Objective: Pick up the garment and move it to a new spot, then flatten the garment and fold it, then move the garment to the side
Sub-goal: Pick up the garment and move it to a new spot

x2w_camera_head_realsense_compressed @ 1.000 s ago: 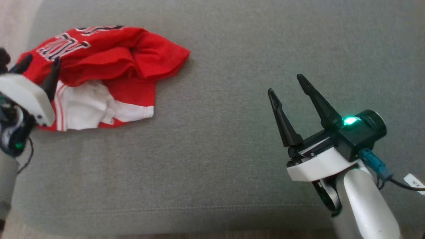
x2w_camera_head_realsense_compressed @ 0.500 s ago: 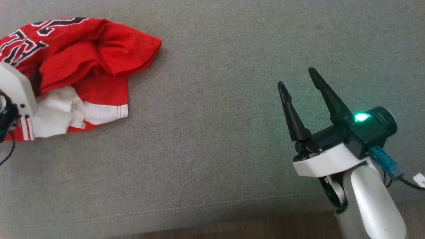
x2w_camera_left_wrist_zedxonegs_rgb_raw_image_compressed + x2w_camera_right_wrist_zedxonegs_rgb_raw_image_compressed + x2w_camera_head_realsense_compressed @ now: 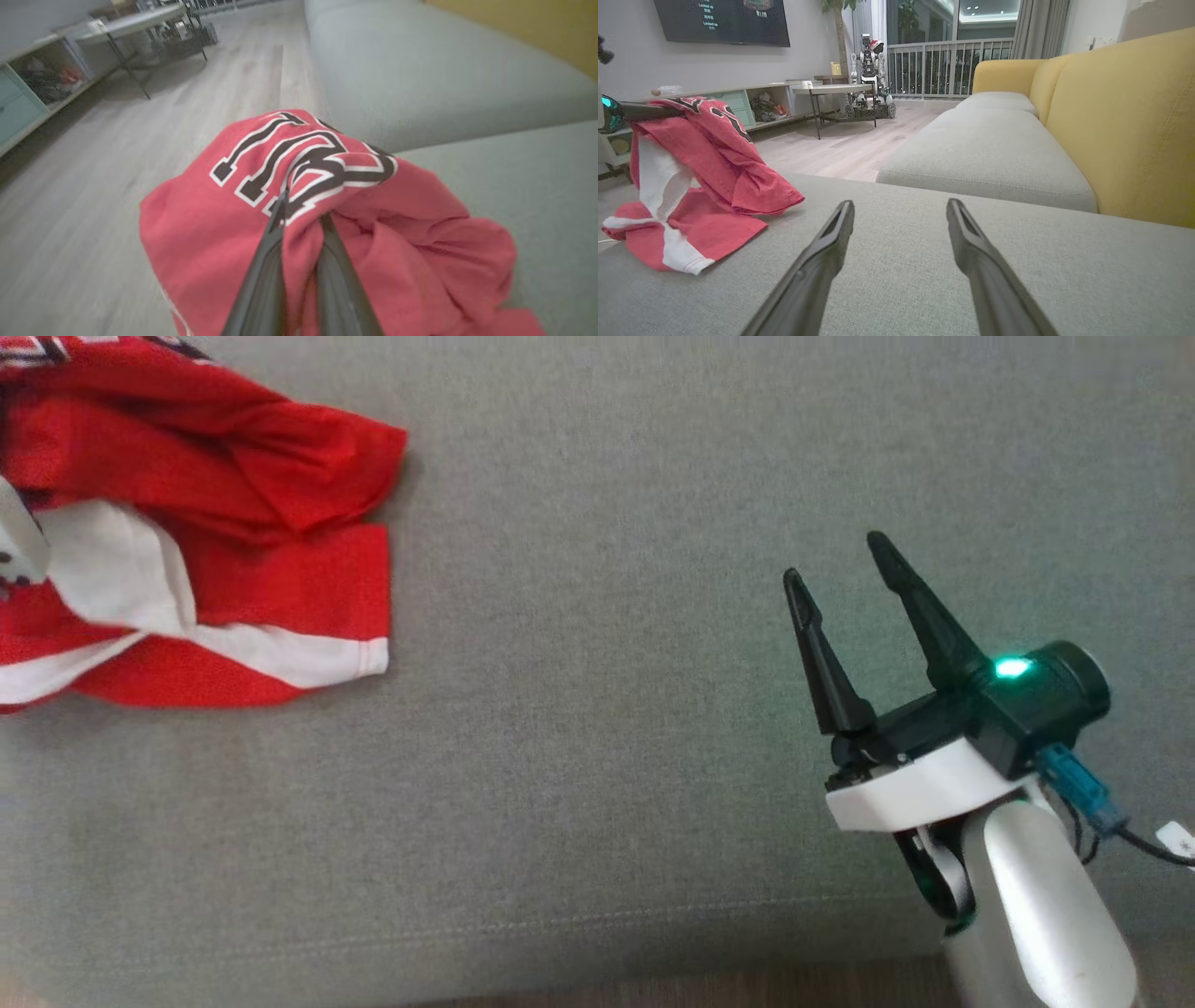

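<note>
The left tool [image 3: 303, 210] has just snapped closed. A second back its fingers were spread either side of a red fold, and now on the left wrist view they're clamped together with a bunch of the garment [image 3: 224, 233] pinched between them, right under the black-and-white lettering [image 3: 299, 163]. So I've got my grip. From the right wrist view the held part is already up off the sofa cushion [image 3: 607, 756], draped from the left tool like a tent. The lower end with the white hem band [image 3: 684, 263] lies on the grey fabric near the cushion's left edge. The head picture has slid too, and the garment now sits harder into the top-left corner, and that's not just my camera swinging, but the cloth travelling with the left tool. The right tool [image 3: 835, 557] hasn't budged: fingers wide apart, nothing between them, hovering over bare cushion well apart from the garment. What this means: the grasp is made, the pick-up is under way, and the carry to a new spot comes next, I reckon toward the open middle of the cushion. One worry: it's a bunched, single-point hold, so the trailing end may drag or the fold slip as I lift. Flattening and folding are all ahead.
</note>
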You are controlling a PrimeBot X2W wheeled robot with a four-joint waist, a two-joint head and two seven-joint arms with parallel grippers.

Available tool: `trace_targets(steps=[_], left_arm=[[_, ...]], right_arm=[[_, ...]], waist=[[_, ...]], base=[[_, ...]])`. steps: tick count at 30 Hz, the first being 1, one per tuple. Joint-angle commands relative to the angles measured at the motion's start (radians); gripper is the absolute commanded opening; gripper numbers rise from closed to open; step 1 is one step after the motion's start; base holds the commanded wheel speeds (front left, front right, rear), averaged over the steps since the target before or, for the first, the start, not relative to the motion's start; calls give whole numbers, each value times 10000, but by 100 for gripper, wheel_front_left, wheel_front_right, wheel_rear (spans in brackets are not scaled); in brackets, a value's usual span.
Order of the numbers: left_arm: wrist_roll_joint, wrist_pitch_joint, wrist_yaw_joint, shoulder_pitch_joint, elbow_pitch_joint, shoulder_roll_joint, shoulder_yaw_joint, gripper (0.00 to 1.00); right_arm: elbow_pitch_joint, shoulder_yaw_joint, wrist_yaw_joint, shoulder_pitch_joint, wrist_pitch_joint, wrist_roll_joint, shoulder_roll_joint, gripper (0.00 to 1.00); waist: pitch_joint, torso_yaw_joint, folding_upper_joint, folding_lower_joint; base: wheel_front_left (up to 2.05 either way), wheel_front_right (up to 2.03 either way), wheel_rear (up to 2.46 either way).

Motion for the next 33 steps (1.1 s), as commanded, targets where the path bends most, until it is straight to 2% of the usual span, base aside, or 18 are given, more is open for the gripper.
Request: trace_targets(steps=[1, 8, 15, 17, 24, 30, 33], left_arm=[[61, -338, 112, -477, -126, 519, 426, 0], [-95, -1235, 289, -473, -815, -60, 710, 0], [-248, -1160, 473, 31, -2369, -722, 552, 0], [-330, -1017, 769, 251, -3005, -969, 518, 0], [127, -468, 1603, 1149, -5021, -1985, -491, 0], [645, -479, 2056, 1394, -5218, -2904, -1297, 0], [878, -779, 2450, 1237, -4944, -3314, -1332, 0]], right_arm=[[-242, 230, -2, -13, -99, 107, 24, 100], [77, 182, -2, 301, -189, 343, 24, 100], [190, 105, -2, 412, -242, 528, 24, 100], [160, 49, -2, 386, -256, 591, 24, 100], [120, -152, -2, 128, -288, 542, 24, 100], [-81, -186, -2, -181, -297, 568, 24, 100], [-312, -128, -2, -313, -299, 651, 24, 100]], waist=[[-508, 119, 0, -1], [-1657, 114, 0, -1], [-2322, -194, 0, -1], [-2391, -388, 0, -1], [-2234, -1433, 0, -1], [-1864, -2645, 0, -1], [-1615, -3200, 0, -1]], base=[[0, 0, 0], [0, 0, 0], [0, 0, 0], [0, 0, 0], [0, 0, 0], [0, 0, 0], [0, 0, 0]])
